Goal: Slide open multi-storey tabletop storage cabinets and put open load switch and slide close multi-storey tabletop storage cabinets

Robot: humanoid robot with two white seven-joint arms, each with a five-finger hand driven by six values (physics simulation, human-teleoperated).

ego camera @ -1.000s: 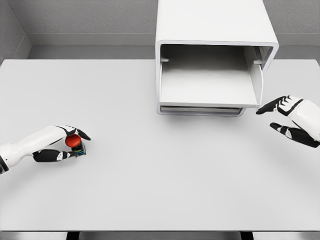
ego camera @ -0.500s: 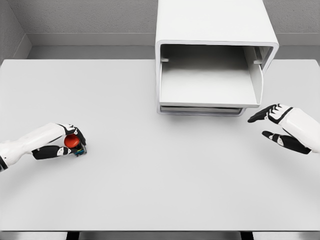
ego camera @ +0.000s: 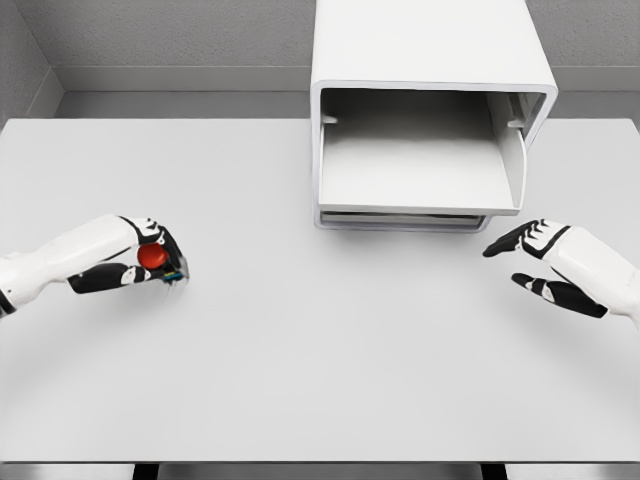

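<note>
The left hand (ego camera: 150, 258) is clamped around the load switch (ego camera: 157, 262), a small dark block with a red button on top, and holds it at the left side of the table (ego camera: 300, 350), well apart from the storage cabinet (ego camera: 430, 110). Whether the switch is lifted clear of the tabletop or just grazing it cannot be told from this angle. The cabinet stands at the far middle of the table with its upper drawer (ego camera: 415, 170) slid out toward the robot, its tray bare and its low front lip facing the arms. The right hand (ego camera: 545, 265) hangs near the cabinet's lower right corner with its fingers apart and holding nothing. The step in hand looks to be the carry to the open drawer. To do it well, the left hand should lift the switch enough to pass over the drawer's front lip rather than drag it across the table, keep the grip firm so the small block does not twist between the fingertips, travel right and away toward the tray's middle, and release only once the switch sits low over the tray floor. The right hand is best kept clear of the drawer's mouth until the closing push.
</note>
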